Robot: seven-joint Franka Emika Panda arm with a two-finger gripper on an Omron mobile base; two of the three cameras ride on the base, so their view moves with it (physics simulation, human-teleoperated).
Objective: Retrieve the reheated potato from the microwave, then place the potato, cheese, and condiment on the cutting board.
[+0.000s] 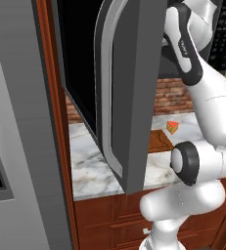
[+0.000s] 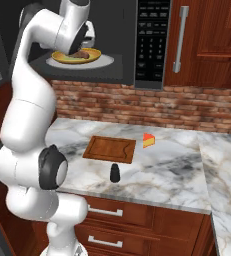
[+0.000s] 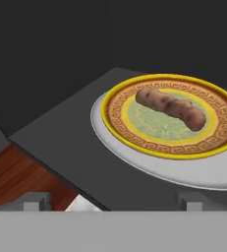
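Note:
The microwave [image 2: 152,42] stands open, its door [image 1: 129,97] swung out toward me. Inside, a long brown potato [image 3: 170,107] lies on a yellow patterned plate [image 3: 134,133] over the white turntable [image 3: 193,172]. My gripper [image 3: 113,203] hovers open at the microwave's mouth, just short of the plate, with nothing between its fingers; from the right it is seen right beside the potato [image 2: 79,53]. Down on the counter lie the cutting board [image 2: 109,149], the cheese [image 2: 148,140] just right of it, and the black condiment [image 2: 115,173] bottle in front of it.
The marble counter [image 2: 167,175] runs below a brick wall [image 2: 137,107]. A wooden cabinet with a silver handle [image 2: 179,40] stands right of the microwave. The open door blocks much of the left side, next to a grey appliance front [image 1: 16,146].

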